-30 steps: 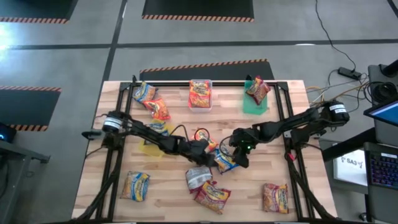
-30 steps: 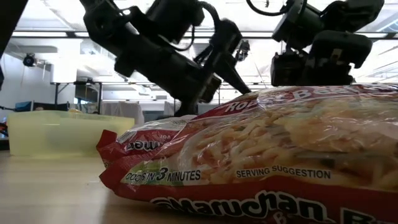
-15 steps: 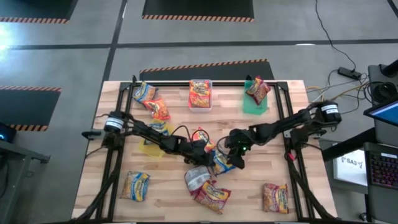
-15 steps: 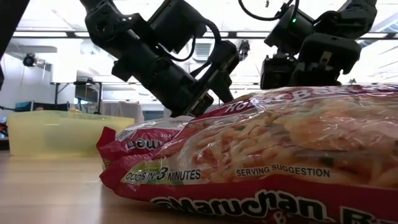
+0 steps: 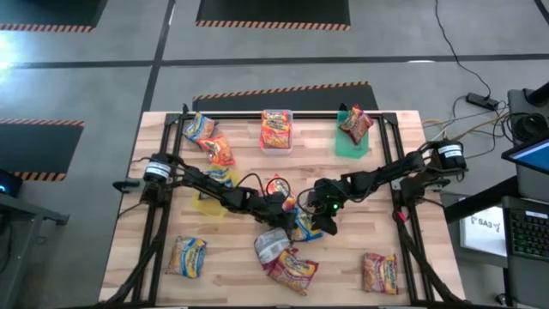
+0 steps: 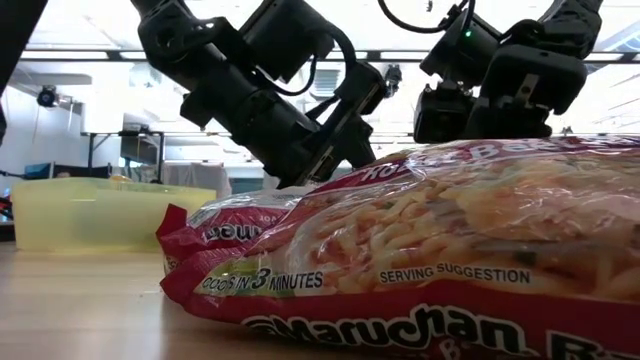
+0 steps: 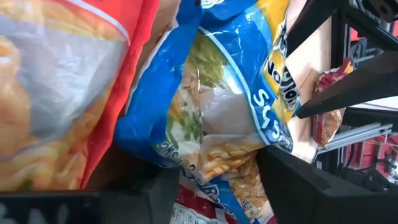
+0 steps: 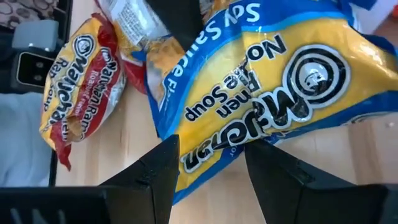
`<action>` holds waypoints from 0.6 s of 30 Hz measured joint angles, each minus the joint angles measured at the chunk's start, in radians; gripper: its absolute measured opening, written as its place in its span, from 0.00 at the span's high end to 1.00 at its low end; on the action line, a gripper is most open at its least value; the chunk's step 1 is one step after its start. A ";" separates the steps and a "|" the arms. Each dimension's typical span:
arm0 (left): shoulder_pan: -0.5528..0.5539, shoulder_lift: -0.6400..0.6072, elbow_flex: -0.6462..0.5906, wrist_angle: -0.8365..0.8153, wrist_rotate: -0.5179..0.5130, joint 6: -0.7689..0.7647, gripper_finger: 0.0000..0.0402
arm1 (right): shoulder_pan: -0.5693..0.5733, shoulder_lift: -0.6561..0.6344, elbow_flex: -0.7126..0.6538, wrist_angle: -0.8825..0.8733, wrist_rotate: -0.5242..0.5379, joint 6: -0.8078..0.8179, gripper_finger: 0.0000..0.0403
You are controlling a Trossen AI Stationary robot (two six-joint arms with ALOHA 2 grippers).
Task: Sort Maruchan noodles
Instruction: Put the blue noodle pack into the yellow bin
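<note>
High view: a wooden counter [image 5: 154,215] carries scattered Maruchan noodle packets, with both dark arms stretched low from its side edges and meeting near the middle. The left gripper [image 5: 287,206] and the right gripper [image 5: 319,220] converge on one yellow-and-blue packet [image 5: 304,225], which lies at the counter's centre beside a silvery packet [image 5: 272,247] and a dark red packet [image 5: 292,268].

In the left wrist view, the left gripper's fingers [image 7: 298,180] stand part-way open around the yellow-and-blue packet's crinkled edge; whether they pinch it cannot be told. In the right wrist view, the right gripper's fingers [image 8: 155,171] stand apart over the same packet, straddling it.

Compared with a second ago, the right arm has drawn in slightly toward the centre, its gripper shifted a little toward the left one, and the packet sits nearer the left gripper.

Readable writing: "Ramen Noodle Soup" on the yellow-and-blue packet; "Maruchan Ramen" on an orange-red packet [image 8: 78,81]; in the low view, "Cooks in 3 minutes" and "Serving suggestion" on the dark red packet.
</note>
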 joint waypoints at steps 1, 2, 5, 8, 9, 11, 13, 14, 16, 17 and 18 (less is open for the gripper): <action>0.000 0.000 0.000 0.001 -0.002 0.001 0.57 | 0.000 0.000 0.000 0.001 -0.001 -0.001 0.58; 0.001 0.000 0.001 0.000 -0.002 0.006 0.61 | 0.000 0.000 0.001 0.002 -0.005 -0.001 0.58; 0.001 0.000 0.002 0.000 -0.005 0.021 0.71 | 0.001 0.000 0.001 -0.002 -0.012 -0.002 0.58; 0.001 -0.002 0.002 0.001 -0.001 0.026 0.80 | 0.001 0.000 0.001 -0.008 -0.013 -0.002 0.58; 0.001 -0.002 0.002 0.001 0.005 0.027 0.82 | 0.001 -0.001 0.001 -0.008 -0.016 -0.002 0.58; 0.002 -0.002 0.002 0.003 0.020 0.027 0.85 | 0.001 -0.001 0.002 -0.007 -0.028 -0.002 0.58; 0.002 -0.004 0.002 0.002 0.024 0.040 0.87 | 0.001 -0.001 0.007 -0.010 -0.032 -0.003 0.58; 0.002 -0.007 0.002 0.000 0.025 0.049 0.88 | 0.001 -0.001 0.008 -0.011 -0.032 -0.004 0.58; 0.002 -0.013 0.002 -0.007 0.026 0.068 0.88 | 0.001 -0.002 0.011 -0.011 -0.032 -0.002 0.58; 0.002 -0.017 0.002 -0.011 0.026 0.074 0.88 | 0.001 -0.002 0.011 -0.010 -0.031 0.003 0.58; 0.002 -0.024 0.002 -0.022 0.025 0.082 0.88 | 0.000 -0.002 0.012 -0.009 -0.028 0.010 0.58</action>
